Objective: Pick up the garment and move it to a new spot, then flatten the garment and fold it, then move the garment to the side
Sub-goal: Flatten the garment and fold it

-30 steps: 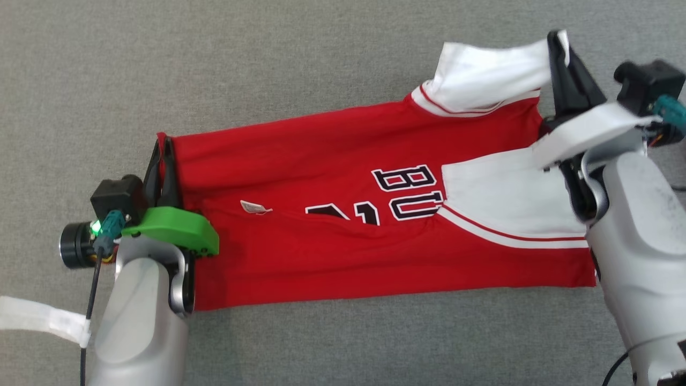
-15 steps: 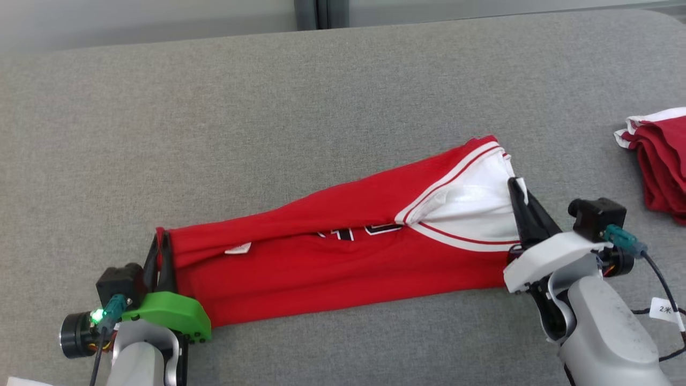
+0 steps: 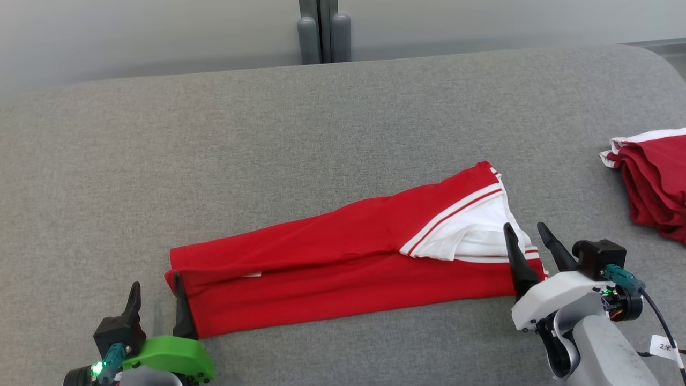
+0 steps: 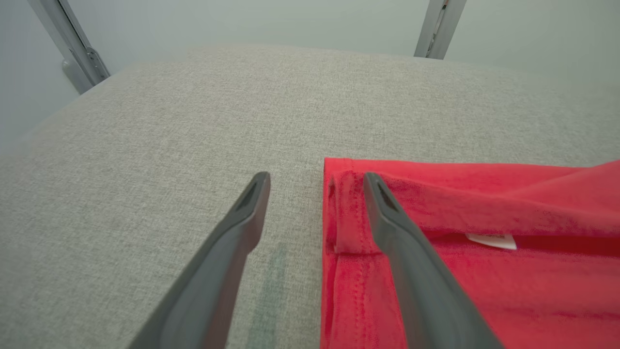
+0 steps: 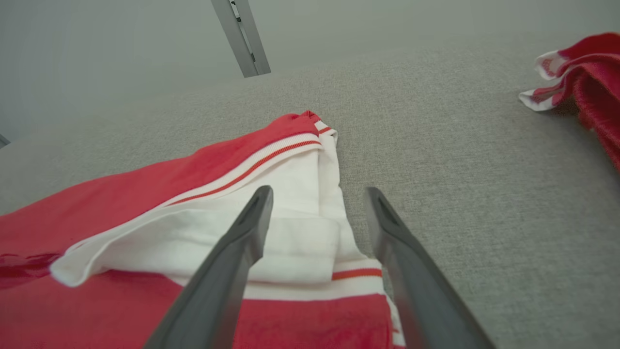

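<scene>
The garment (image 3: 343, 268), a red jersey with white striped trim, lies folded into a long narrow band across the grey table (image 3: 268, 134). My left gripper (image 3: 156, 281) stands open at the band's left end; in the left wrist view the left gripper (image 4: 316, 177) has one finger over the garment's (image 4: 460, 252) hem corner and the other over bare table. At the white right end, my right gripper (image 3: 524, 228) is open too. In the right wrist view the right gripper (image 5: 319, 191) straddles the garment's (image 5: 145, 203) white edge. Neither gripper holds anything.
A second red and white garment (image 3: 651, 177) lies bunched at the table's right edge, also seen as a heap (image 5: 591, 72) in the right wrist view. A grey post (image 3: 320, 29) stands behind the table's far edge. Bare grey surface stretches beyond the band.
Both grippers were shut on the jersey's ends and have opened and let go. The jersey now lies folded lengthwise into a narrow band. The head camera has tilted up.
</scene>
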{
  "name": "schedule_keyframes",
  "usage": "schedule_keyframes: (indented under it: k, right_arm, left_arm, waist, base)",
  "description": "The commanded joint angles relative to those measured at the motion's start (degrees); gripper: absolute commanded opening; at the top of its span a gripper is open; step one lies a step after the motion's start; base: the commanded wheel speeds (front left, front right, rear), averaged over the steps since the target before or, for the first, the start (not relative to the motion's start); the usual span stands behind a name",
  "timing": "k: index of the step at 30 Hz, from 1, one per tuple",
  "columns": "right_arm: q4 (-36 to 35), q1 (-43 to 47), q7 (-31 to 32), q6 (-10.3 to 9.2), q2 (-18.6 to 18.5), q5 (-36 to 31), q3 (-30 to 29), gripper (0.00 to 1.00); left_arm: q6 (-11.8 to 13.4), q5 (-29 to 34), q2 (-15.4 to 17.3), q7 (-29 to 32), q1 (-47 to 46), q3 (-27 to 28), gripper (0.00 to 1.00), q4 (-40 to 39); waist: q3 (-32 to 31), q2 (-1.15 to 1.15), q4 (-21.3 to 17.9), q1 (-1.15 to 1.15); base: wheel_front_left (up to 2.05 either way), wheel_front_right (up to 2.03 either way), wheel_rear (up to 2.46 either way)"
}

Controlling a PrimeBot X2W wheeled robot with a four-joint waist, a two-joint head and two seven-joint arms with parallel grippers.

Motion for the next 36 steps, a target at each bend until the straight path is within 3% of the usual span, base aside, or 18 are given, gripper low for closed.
schedule_keyframes:
  k: [1, 8, 20, 22, 23, 29, 36]
  right_arm:
    - [-0.4, 0.6, -0.2, -0.10, 0.1, -1.0, -0.4, 1.00]
    - [3.7, -3.4, -0.2, -0.10, -0.3, -4.7, -1.6, 1.00]
    - [23.0, -8.8, 1.0, -0.08, 0.1, -10.3, -7.4, 1.00]
    - [25.5, -8.3, 1.1, -0.08, 0.6, -9.8, -7.6, 0.28]
    - [26.4, -8.2, 1.2, -0.09, 0.7, -9.8, -7.8, 0.00]
    - [25.2, -8.4, 0.2, -0.28, -1.8, -9.7, -12.1, 0.00]
    - [14.1, -6.5, -0.1, -0.12, -2.3, -11.3, -17.5, 0.00]
  left_arm:
    - [0.9, -0.8, 0.3, 0.0, 1.5, -0.4, 1.00, -1.3]
    - [2.7, -2.0, 0.3, 0.0, 3.0, -5.1, 1.00, -4.5]
    - [3.2, -2.7, 0.2, 0.0, 1.3, -8.5, 1.00, -4.3]
    - [3.3, -2.6, 0.2, 0.0, 1.6, -8.3, 1.00, -4.3]
    - [3.3, -2.5, 0.2, 0.0, 1.9, -8.2, 1.00, -4.3]
    - [3.4, -2.3, 0.2, 0.0, 2.5, -7.7, 1.00, -4.5]
    - [2.8, -2.5, 0.2, 0.0, 1.4, -8.1, 1.00, -4.2]
  waist:
    - [-1.0, 0.00, 0.3, 0.00]
    - [-0.9, 0.00, 2.8, 0.00]
    - [0.3, 0.00, 7.5, 0.00]
    - [0.3, 0.00, 7.4, 0.00]
    - [0.3, 0.00, 7.3, 0.00]
    - [0.2, 0.00, 4.9, 0.00]
    - [0.1, 0.00, 1.0, 0.00]
  base:
    - [0.00, 0.00, 0.00]
    - [0.00, 0.00, 0.00]
    - [0.00, 0.00, 0.00]
    - [0.00, 0.00, 0.00]
    - [0.00, 0.00, 0.00]
    - [0.00, 0.00, 0.00]
    - [0.00, 0.00, 0.00]
